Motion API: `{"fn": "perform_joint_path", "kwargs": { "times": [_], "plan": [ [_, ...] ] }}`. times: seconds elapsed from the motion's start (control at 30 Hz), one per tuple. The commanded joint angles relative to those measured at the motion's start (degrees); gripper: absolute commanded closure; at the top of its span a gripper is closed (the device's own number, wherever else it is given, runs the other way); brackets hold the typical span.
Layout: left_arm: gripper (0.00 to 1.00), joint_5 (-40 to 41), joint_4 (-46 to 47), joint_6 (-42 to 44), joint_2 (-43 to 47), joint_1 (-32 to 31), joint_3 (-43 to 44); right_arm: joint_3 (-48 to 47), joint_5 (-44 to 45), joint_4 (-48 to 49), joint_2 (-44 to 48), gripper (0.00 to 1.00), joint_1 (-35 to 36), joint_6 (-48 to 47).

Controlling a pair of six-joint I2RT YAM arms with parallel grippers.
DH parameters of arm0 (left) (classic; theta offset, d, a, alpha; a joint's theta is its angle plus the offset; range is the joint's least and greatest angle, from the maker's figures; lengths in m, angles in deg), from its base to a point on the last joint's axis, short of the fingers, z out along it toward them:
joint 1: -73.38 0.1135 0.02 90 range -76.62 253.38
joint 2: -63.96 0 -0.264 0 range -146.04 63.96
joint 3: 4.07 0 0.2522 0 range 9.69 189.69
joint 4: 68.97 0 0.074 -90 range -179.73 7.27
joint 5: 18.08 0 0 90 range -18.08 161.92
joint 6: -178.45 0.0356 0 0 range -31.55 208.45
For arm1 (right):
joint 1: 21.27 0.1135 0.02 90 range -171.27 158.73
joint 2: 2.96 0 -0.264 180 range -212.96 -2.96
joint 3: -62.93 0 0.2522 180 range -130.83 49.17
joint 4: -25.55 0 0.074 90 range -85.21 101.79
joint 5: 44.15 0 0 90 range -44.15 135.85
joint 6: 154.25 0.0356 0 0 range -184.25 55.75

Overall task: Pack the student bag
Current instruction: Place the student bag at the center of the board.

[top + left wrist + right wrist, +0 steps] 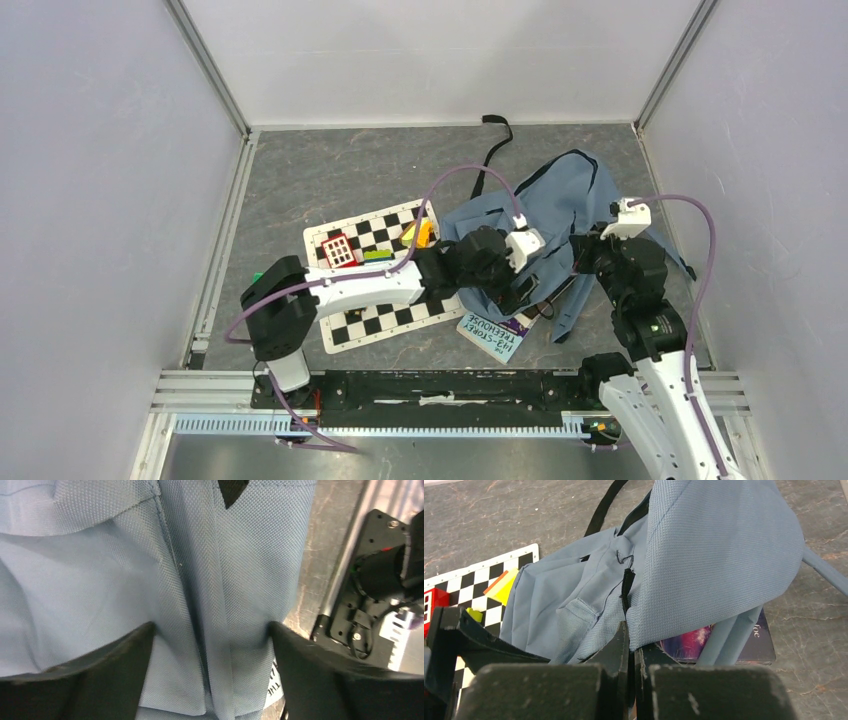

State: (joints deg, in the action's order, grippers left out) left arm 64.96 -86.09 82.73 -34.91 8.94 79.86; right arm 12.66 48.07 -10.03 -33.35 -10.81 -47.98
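The student bag (560, 205) lies crumpled right of centre on the table, grey-blue with black trim. My left gripper (520, 290) hovers low over its near edge. In the left wrist view this gripper (211, 627) is open, and its black fingers (105, 672) straddle a fold of the student bag (125, 580) without closing on it. My right gripper (588, 262) is at the bag's right side. In the right wrist view this gripper (631, 640) is shut on the edge of a raised fabric flap of the student bag (719, 555). A dark purple book (751, 640) lies under that flap.
A checkerboard mat (385, 315) lies left of the bag with a red block (338, 250), a green piece (378, 255) and a yellow-orange block (420, 233) on it. A white-and-teal book (492, 335) sticks out from under the bag's near edge. A black strap (492, 150) trails toward the back wall.
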Motion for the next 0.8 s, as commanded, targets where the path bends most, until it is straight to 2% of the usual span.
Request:
{"fn": "perform_joint_path", "kwargs": {
  "times": [0.0,0.1,0.2,0.27,0.47,0.63,0.77],
  "plan": [
    [0.22,14.9,-3.7,7.6,-3.3,-3.4,3.8,-3.6,4.4,3.1,2.0,1.0,-0.2,-1.6],
    [0.57,22.5,-5.4,9.0,-3.4,-3.5,6.0,-3.7,3.6,2.6,2.5,1.0,-0.2,-2.0],
    [0.84,27.2,-4.8,13.1,-1.3,-3.7,7.2,-3.2,0.3,3.1,2.9,1.0,-0.2,-5.1],
    [0.97,31.9,-3.9,16.7,0.1,-3.6,8.3,-2.7,0.1,2.8,3.3,1.0,-0.2,-6.3],
    [0.98,38.6,-1.6,30.6,3.8,-3.5,11.4,-0.3,-2.9,3.3,3.7,1.0,-0.2,-7.8],
    [0.98,42.0,-1.0,36.8,6.1,-1.9,11.8,4.3,-8.6,8.4,2.3,1.0,-0.2,-6.0],
    [0.98,43.2,-2.0,38.2,7.9,1.3,11.8,7.4,-14.5,13.9,-0.1,1.0,0.0,-2.0]
  ]
}}
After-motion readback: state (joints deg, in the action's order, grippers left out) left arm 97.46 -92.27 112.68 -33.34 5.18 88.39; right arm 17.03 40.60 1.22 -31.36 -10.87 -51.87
